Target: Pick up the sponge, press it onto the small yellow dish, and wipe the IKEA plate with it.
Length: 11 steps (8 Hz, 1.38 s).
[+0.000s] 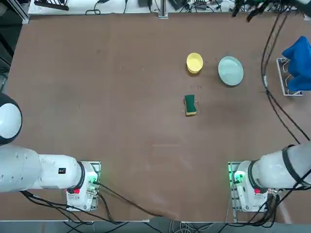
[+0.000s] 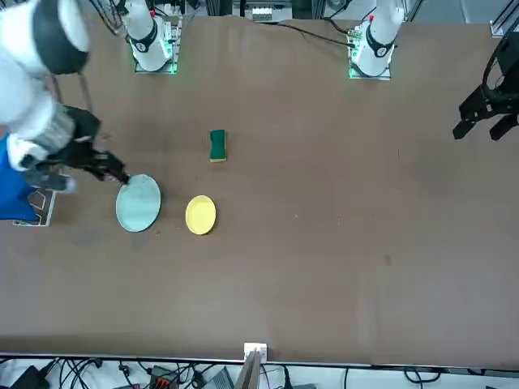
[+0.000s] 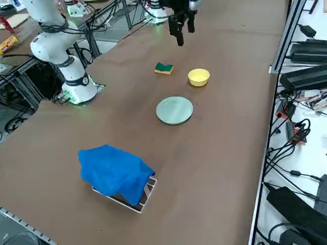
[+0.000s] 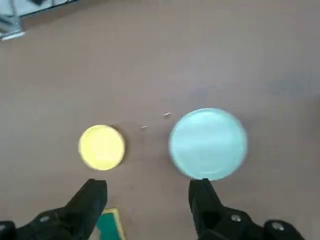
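The sponge (image 1: 190, 105) (image 2: 217, 146) (image 3: 164, 68), dark green on top with a yellow layer below, lies flat on the brown table. Beyond it sits the small yellow dish (image 1: 194, 63) (image 2: 200, 215) (image 3: 199, 77). The pale blue-green IKEA plate (image 1: 230, 71) (image 2: 138, 203) (image 3: 174, 110) sits beside the dish, on the robot's right. My right gripper (image 4: 147, 186) (image 2: 113, 172) (image 3: 184, 31) hangs high above the table, open and empty. In the wrist view the dish (image 4: 102, 147) and plate (image 4: 208, 143) lie beyond the fingertips, and the sponge (image 4: 111, 225) shows beside one finger.
A blue cloth (image 1: 297, 63) (image 3: 115, 173) is draped over a small rack at the table's right edge. Black cables (image 1: 272, 97) run across the table's right side. The right arm's base (image 1: 248, 187) stands at the near edge.
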### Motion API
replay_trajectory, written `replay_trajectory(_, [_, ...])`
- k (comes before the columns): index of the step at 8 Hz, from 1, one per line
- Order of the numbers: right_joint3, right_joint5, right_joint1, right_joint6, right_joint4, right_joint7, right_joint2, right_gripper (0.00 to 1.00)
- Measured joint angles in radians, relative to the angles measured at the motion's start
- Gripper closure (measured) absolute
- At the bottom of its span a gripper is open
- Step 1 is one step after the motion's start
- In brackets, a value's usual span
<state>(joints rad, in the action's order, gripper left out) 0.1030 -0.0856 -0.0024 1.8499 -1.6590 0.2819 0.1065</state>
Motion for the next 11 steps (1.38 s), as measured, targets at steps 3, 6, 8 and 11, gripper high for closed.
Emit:
replay_trajectory(3, [0.001,0.096,-0.012,-0.176,0.149,-0.022,0.006,0.0])
replay_trajectory(6, [0.0,0.104,-0.076,-0.34,0.262,-0.233,0.026,0.0])
replay_trajectory(8, [0.0,0.104,-0.104,-0.373,0.296,-0.272,0.046,0.0])
replay_trajectory(11, [0.007,0.109,-0.101,-0.402,0.296,-0.273,0.047,0.0])
